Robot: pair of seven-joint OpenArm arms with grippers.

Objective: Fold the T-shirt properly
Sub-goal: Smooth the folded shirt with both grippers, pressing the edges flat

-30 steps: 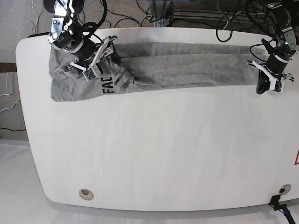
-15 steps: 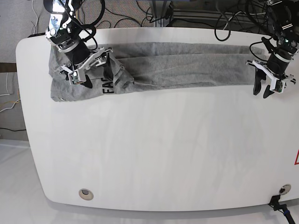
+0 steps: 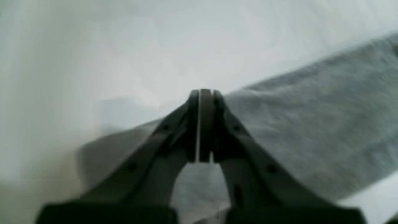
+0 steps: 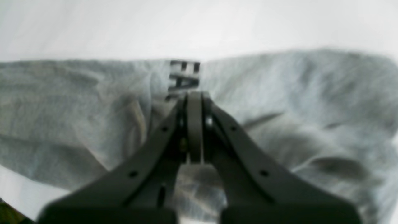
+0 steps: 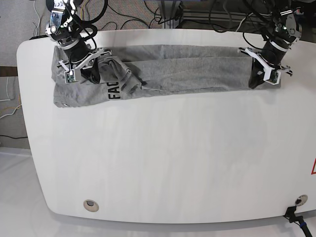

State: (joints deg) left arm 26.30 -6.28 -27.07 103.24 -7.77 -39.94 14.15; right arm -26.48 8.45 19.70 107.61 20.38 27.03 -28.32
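A grey T-shirt was laid out as a long folded band along the far side of the white table, stretched from near one end to near the other. At the end on the base view's left it was bunched and creased, and black letters were seen printed there on the near part of the cloth.

The right gripper was held well above that bunched end. In the right wrist view the right gripper was seen with its fingers brought together, the tips pressed flat against each other just short of the black letters. No cloth could be made out between the tips, though the picture was blurred. Folds and shadowed creases of the T-shirt were spread on both sides of it.

The left gripper was set at the other end of the band, at the shirt's near edge. In the left wrist view the left gripper was shown with its fingers closed on each other, only a thin pale line being left between the pads. The tips were seen right at the edge where the grey T-shirt met the bare table. Whether that edge was pinched could not be told from the blurred frame.
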